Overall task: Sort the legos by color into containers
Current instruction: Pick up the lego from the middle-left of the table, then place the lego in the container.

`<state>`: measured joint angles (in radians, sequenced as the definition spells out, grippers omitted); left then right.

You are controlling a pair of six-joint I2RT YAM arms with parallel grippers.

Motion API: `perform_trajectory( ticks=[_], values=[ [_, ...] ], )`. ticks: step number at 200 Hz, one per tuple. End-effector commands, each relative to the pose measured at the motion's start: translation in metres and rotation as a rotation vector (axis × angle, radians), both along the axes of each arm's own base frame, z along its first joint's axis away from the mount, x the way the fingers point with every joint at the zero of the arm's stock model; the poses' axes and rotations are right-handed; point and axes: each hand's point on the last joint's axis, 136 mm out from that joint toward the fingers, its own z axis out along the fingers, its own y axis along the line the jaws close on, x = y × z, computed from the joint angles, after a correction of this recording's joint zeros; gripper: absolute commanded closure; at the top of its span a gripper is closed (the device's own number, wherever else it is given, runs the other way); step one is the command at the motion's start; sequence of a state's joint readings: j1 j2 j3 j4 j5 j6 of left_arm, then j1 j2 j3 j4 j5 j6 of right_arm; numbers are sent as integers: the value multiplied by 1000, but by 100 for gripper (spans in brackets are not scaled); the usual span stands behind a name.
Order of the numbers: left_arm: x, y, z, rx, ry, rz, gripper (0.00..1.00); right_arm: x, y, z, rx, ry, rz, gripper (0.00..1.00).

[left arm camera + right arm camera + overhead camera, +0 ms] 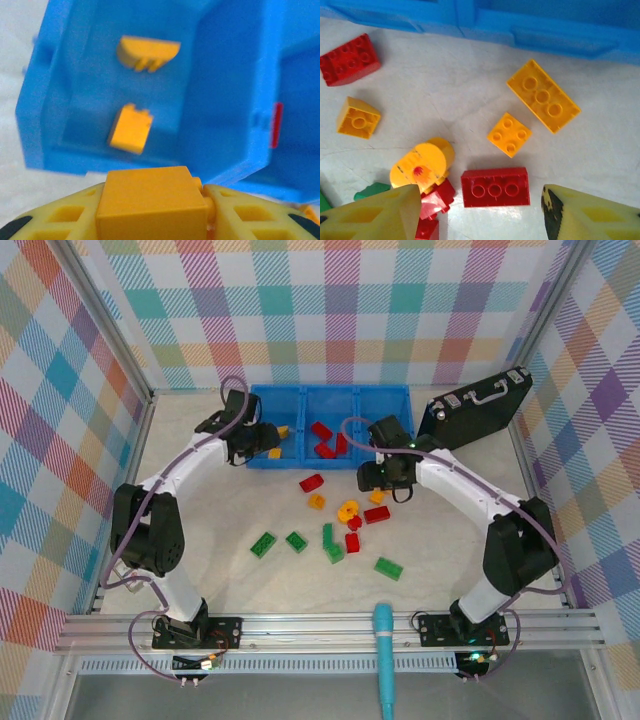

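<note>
Your left gripper (152, 215) is closed on a yellow-orange brick (150, 200), which sits squarely between its two yellow fingers (60, 217). The gripper hangs over the near wall of the blue bin (330, 390), which stands along the far edge of the table (200, 570). It is at the bin's left compartment (95, 85). Two yellow-orange pieces lie on that compartment's floor: a curved piece (148, 52) toward the far wall and a small block (131, 129) nearer you. The middle compartment (345, 405) holds red bricks (325, 440).

Your right gripper (480, 220) is wide open and holds nothing. It is low over the table, just in front of the bin's near wall. A red three-stud brick (495, 186) lies on the table just ahead of its fingertips, apart from both. Beyond that brick are a small yellow-orange square (509, 134) and a long yellow-orange plate (543, 95), each lying apart from the others. To the left, a round yellow-orange piece (422, 165) touches a small red piece (436, 197).

Five green bricks (297, 541) lie scattered toward the near edge of the table. A black case (475, 410) stands at the far right corner, just beside the bin's right end.
</note>
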<state>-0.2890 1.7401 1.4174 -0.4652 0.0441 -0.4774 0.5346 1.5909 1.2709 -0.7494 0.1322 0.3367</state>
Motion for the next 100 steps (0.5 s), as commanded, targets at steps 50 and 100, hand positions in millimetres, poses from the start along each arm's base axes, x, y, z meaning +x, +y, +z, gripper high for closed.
perform_trajectory(
  ticks=[50, 100],
  values=[
    [48, -1, -6, 37, -74, 5, 54, 3, -41, -12, -5, 23, -153, 30],
    [76, -4, -14, 40, -86, 14, 54, 13, -48, -13, 120, 43, -239, 21]
  ],
)
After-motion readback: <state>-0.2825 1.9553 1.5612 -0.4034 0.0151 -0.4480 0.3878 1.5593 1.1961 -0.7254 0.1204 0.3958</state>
